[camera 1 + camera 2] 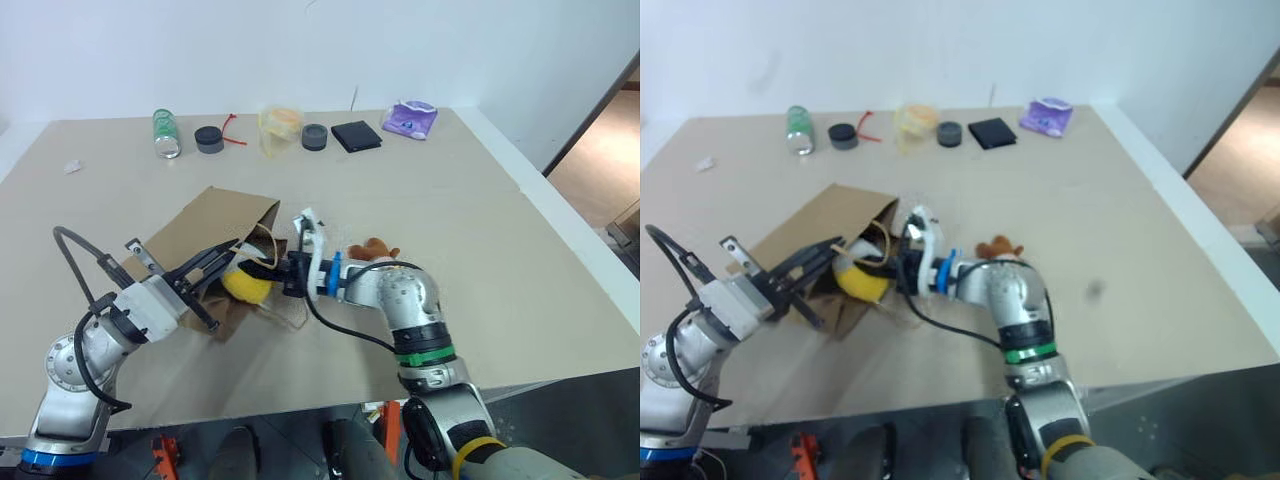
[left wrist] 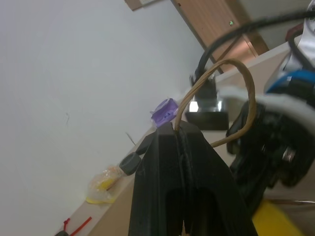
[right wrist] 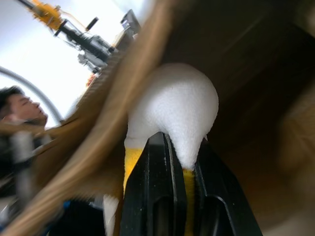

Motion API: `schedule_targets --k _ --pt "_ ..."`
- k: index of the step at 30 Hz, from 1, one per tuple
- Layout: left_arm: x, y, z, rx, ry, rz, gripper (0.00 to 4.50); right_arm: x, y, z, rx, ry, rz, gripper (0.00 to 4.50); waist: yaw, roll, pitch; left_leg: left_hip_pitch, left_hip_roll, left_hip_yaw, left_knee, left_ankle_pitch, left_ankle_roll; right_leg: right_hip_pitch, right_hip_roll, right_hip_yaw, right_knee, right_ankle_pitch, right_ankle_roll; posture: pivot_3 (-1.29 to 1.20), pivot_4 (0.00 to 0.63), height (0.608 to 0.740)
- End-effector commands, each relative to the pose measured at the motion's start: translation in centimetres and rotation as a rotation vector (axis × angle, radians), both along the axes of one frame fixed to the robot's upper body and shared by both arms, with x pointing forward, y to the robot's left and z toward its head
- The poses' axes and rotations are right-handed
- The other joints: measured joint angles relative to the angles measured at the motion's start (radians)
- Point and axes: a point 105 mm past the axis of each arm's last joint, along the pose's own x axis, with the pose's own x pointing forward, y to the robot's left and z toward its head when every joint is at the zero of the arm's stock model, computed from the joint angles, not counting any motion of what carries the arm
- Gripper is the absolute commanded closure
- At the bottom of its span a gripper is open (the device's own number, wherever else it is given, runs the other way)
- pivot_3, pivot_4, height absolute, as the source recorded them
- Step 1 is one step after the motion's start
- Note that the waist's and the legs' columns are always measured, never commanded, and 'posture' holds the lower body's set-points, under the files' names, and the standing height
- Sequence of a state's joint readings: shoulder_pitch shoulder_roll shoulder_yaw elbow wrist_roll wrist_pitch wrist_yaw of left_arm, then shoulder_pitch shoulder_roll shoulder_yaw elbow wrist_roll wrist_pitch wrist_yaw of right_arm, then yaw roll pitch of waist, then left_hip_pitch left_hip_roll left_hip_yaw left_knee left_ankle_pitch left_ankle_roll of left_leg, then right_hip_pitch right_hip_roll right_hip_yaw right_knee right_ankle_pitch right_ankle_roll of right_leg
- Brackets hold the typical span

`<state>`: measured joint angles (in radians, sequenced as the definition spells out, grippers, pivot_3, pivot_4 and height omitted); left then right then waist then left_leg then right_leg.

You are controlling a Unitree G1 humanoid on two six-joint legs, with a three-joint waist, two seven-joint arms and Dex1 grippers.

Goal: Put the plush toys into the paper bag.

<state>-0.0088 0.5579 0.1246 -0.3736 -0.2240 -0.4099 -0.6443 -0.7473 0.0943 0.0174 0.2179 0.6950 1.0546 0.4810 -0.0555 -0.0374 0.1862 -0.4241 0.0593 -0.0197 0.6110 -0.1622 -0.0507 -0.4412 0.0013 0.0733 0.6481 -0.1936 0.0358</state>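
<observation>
The brown kraft paper bag [image 1: 205, 232] lies on its side near the left of the wide beige tabletop [image 1: 480, 240], mouth facing right. The left gripper [image 1: 243, 250] has its black fingers pinched together on one tan twisted-cord handle [image 2: 236, 98], holding the mouth up. The right gripper [image 1: 285, 277] reaches in level from the right, fingers clamped on the yellow-and-white egg-shaped plush toy [image 1: 247, 284], which sits right at the bag's opening; the wrist view shows its white top against the dark inside. The brown-orange plush animal [image 1: 374, 248] lies on the table just behind the right forearm, outside the bag. Along the far edge, from left to right: a green can [image 1: 165, 133] on its side, a dark round puck [image 1: 209, 139] with a red tie [image 1: 231, 130], a clear wrapped yellow item [image 1: 280, 124], a second dark puck [image 1: 314, 136], a flat black square [image 1: 356, 135], and the purple-white packet [image 1: 409, 119]. A plain white wall [image 1: 300, 50] rises behind; wooden flooring [image 1: 600, 170] shows far right.
</observation>
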Motion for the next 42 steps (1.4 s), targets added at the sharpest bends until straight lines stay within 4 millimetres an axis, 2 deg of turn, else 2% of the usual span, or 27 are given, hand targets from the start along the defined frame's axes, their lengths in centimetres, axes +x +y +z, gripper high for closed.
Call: schedule_targets --k 1,5,8,11,15,20,21,28,33,36,39,42 --pt "-0.4 0.1 -0.1 0.025 0.031 0.004 4.5 0.2 2.1 2.2 0.063 -0.036 -0.005 4.48 -0.002 0.0 0.0 0.0 0.0 0.0 0.0 0.0 0.0 0.0 0.0 0.0 0.0 0.0 0.0 0.0 0.15 0.74" --pt "-0.6 -0.5 0.6 0.02 -0.018 -0.005 4.5 -0.3 4.4 1.1 0.009 -0.016 0.009 4.48 -0.003 0.0 0.0 0.0 0.001 0.0 0.0 0.0 0.0 0.0 0.0 0.0 0.0 0.0 0.0 0.0 0.15 0.74" --pt "-0.6 -0.5 0.6 0.017 -0.02 0.004 4.5 -0.6 5.1 0.0 -0.054 -0.064 -0.001 4.48 -0.007 0.0 0.0 0.0 0.001 0.0 0.0 0.0 0.0 -0.001 0.0 -0.001 0.0 0.0 -0.001 0.0 0.15 0.74" --pt "-0.6 -0.5 0.5 0.017 -0.018 0.01 4.5 -1.5 5.0 0.0 -0.058 -0.105 0.045 4.48 -0.016 0.0 0.0 0.0 0.001 0.0 0.0 0.0 0.0 -0.001 0.001 -0.001 0.0 0.0 -0.001 0.0 0.15 0.74" --pt "-0.4 -0.7 0.9 0.009 -0.029 0.011 4.5 -1.1 3.0 0.7 -0.029 -0.154 0.036 2.82 -0.017 0.0 0.0 -0.001 0.001 -0.001 -0.001 0.0 0.0 -0.001 0.001 -0.001 0.0 0.0 -0.001 0.0 0.15 0.74" --pt "-0.2 -0.4 0.8 -0.002 -0.029 0.025 4.5 -0.2 -1.8 2.2 -0.062 -0.329 -0.009 0.24 -0.016 0.0 0.0 -0.001 0.001 -0.001 -0.001 0.0 0.0 0.0 0.0 -0.001 0.0 0.0 -0.001 0.0 0.15 0.74" --pt "-0.2 -0.3 0.8 -0.006 -0.032 0.029 4.5 -0.2 -2.5 2.2 -0.086 -0.365 -0.004 0.06 -0.015 0.0 0.0 -0.001 0.001 0.0 0.0 0.0 0.0 0.0 0.0 -0.001 0.0 0.0 -0.001 0.0 0.15 0.74" --pt "-0.2 0.1 0.9 -0.021 -0.036 0.038 4.5 0.0 -10.6 2.5 -0.233 -0.524 -0.039 0.06 -0.017 0.0 0.0 0.0 0.0 0.0 -0.002 0.0 0.0 -0.001 0.0 0.0 0.0 -0.001 -0.003 0.0 0.15 0.74" --pt "-0.2 0.3 1.0 -0.022 -0.038 0.038 4.5 2.6 -15.8 3.5 -0.399 -0.568 -0.23 0.06 -0.019 0.0 0.0 0.0 0.001 0.0 -0.002 0.0 0.0 -0.001 0.001 0.0 0.0 -0.001 -0.002 0.0 0.15 0.74" --pt "-0.2 0.4 1.1 -0.022 -0.04 0.035 4.5 3.8 -18.9 2.2 -0.579 -0.544 -0.309 0.06 -0.019 0.0 0.0 0.0 0.0 0.001 -0.002 0.0 0.0 -0.001 0.001 0.001 0.0 -0.001 -0.002 0.0 0.15 0.74" --pt "-0.2 0.4 1.2 -0.023 -0.043 0.032 4.5 3.9 -20.3 0.5 -0.673 -0.476 -0.323 0.06 -0.019 0.0 0.0 0.0 0.0 0.001 -0.002 0.0 0.0 -0.001 0.0 0.001 0.0 -0.001 -0.002 0.0 0.15 0.74" --pt "-0.1 0.5 1.3 -0.025 -0.046 0.033 4.5 3.3 -20.6 -1.5 -0.717 -0.363 -0.296 0.06 -0.02 0.0 0.0 0.0 0.0 0.001 -0.002 0.0 0.0 -0.001 0.0 0.001 0.0 -0.001 -0.002 0.0 0.15 0.74"
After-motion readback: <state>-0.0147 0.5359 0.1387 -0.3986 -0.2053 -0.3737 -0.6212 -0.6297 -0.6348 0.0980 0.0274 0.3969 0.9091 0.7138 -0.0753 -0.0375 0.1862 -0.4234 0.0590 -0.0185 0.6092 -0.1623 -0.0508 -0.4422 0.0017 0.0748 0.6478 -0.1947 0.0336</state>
